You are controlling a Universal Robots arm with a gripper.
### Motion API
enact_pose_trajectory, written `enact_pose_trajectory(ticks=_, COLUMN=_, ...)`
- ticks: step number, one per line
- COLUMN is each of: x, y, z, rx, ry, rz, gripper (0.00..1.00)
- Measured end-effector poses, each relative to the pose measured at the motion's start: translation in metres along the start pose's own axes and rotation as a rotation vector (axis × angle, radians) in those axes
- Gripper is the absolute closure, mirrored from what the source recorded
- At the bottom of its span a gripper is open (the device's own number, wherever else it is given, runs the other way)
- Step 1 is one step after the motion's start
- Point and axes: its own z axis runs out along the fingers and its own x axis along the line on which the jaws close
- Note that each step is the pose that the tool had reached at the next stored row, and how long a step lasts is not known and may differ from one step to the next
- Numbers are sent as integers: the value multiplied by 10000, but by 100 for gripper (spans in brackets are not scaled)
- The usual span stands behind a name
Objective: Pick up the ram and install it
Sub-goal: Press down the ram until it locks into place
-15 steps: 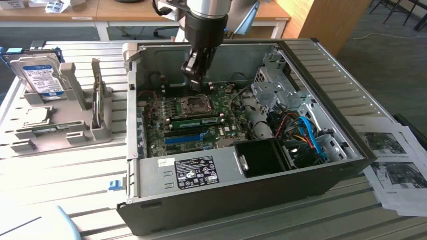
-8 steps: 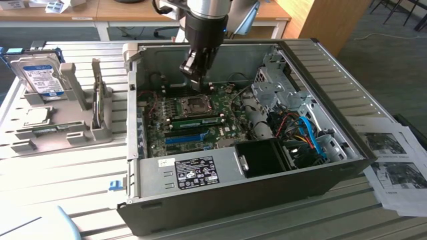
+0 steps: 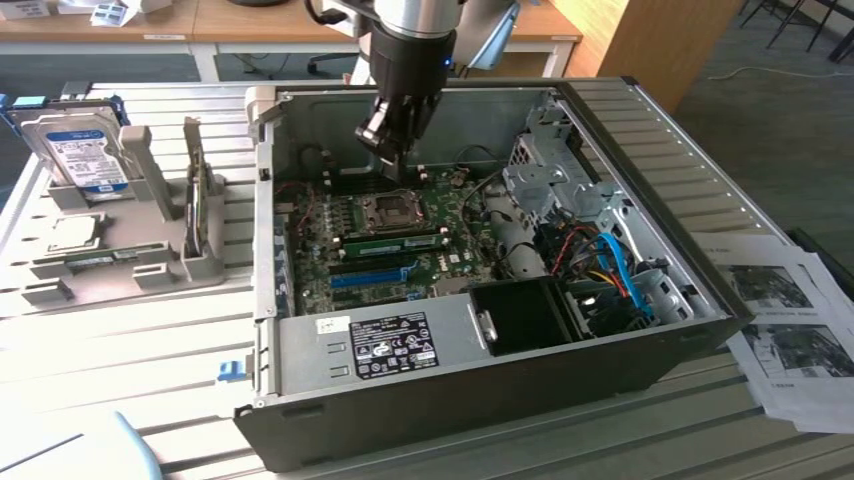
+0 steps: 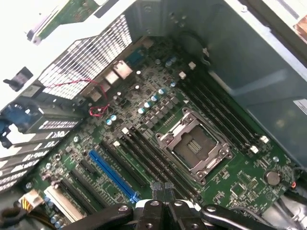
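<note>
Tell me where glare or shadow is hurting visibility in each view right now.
Exterior view: strong light washes out the slatted table, while the case interior around the motherboard sits in shade beneath the claw. Wrist view: the corner beyond the vented case wall is blown out white; the processor socket and blue slot are evenly lit, though fine detail looks soft.

One open black-and-grey metal computer case [image 3: 441, 400] on the slatted table, holding one green motherboard [image 4: 192, 143] with one blue plastic expansion slot [image 4: 111, 175]; one silver-and-blue hard drive [image 3: 78, 148] upright in one grey rack [image 3: 160, 255]; two printed paper sheets [image 3: 787, 320] alongside.
</note>
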Motion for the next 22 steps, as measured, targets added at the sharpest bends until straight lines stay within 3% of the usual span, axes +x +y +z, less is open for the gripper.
enact_pose_trajectory(ticks=22, x=0, y=0, z=0, rx=-253, ry=-320, rz=2470, gripper=91)
